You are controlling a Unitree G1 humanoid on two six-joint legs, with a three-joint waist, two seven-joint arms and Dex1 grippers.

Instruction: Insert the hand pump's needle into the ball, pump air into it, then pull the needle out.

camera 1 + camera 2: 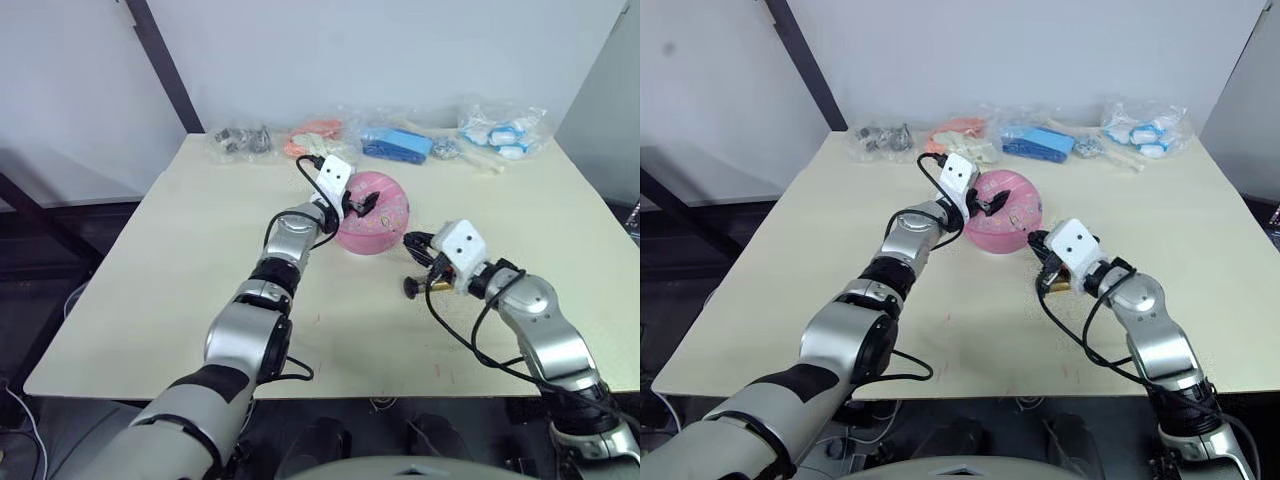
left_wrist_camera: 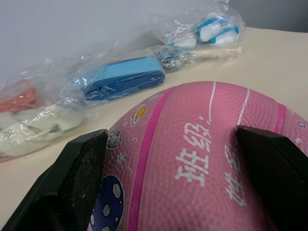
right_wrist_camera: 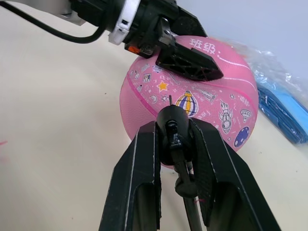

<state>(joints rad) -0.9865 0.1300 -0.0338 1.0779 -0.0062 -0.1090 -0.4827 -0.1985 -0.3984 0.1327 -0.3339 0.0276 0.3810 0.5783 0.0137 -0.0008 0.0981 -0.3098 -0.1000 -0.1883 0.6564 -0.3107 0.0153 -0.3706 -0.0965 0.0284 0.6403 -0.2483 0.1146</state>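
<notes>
Right wrist view: right gripper (image 3: 173, 139) closed on the black fitting of the needle (image 3: 170, 99), the thin pin sticking out past the fingertips and aimed straight at the ball (image 3: 192, 98); a short gap remains, tip not yet touching rubber. Needle's long axis runs along the gripper fingers, toward the printed side of the ball below the balloon print. I cannot make out the valve hole from here, so whether the pin is lined up with it is unknown. Left gripper (image 2: 183, 159) straddles the ball's upper side, fingers spread wide with a pad on each flank, steadying it on the table (image 1: 180, 260); contact looks firm but I cannot tell how hard. Head camera adds what the wrists miss: hand pump (image 1: 437, 285) with its bronze barrel is held in the right gripper, and bagged items (image 1: 400, 143) sit along the far edge, well apart. Judgement: coming move is a short straight push along the needle's axis.
</notes>
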